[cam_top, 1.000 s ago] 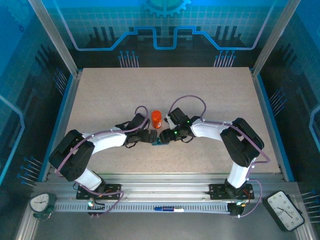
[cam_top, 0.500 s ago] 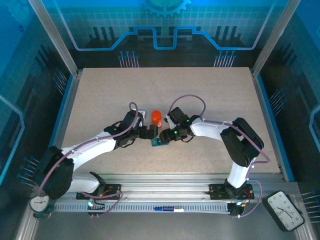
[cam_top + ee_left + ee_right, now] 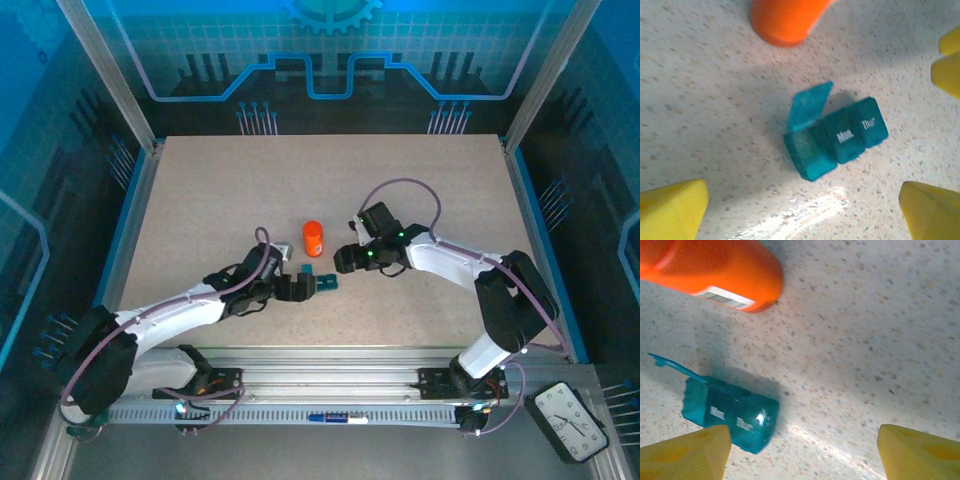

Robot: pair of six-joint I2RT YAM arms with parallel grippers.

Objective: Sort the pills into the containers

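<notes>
The containers [image 3: 836, 139] are a dark-teal strip of three joined cells lying on the table, marked "Mon." and "Thur.". The end cell's lid [image 3: 810, 105] stands open. I see no pills; that cell's inside is not clear. An orange bottle [image 3: 313, 237] stands just behind the containers [image 3: 323, 284]. My left gripper [image 3: 298, 288] sits just left of the strip, open, its yellow fingers [image 3: 671, 210] wide apart and empty. My right gripper [image 3: 342, 261] hovers to the strip's upper right, open. The containers [image 3: 731, 412] lie beside its left finger [image 3: 685, 456], not between the fingers.
The speckled tabletop [image 3: 420, 190] has free room behind and on both sides. Metal frame posts and rails [image 3: 330, 360] border the table. Yellow tips of the right gripper [image 3: 949, 62] show at the right edge of the left wrist view.
The right gripper drew back to the right, away from the containers, its jaws widening. The left arm rose a little; its gripper now sits just left of the strip.
</notes>
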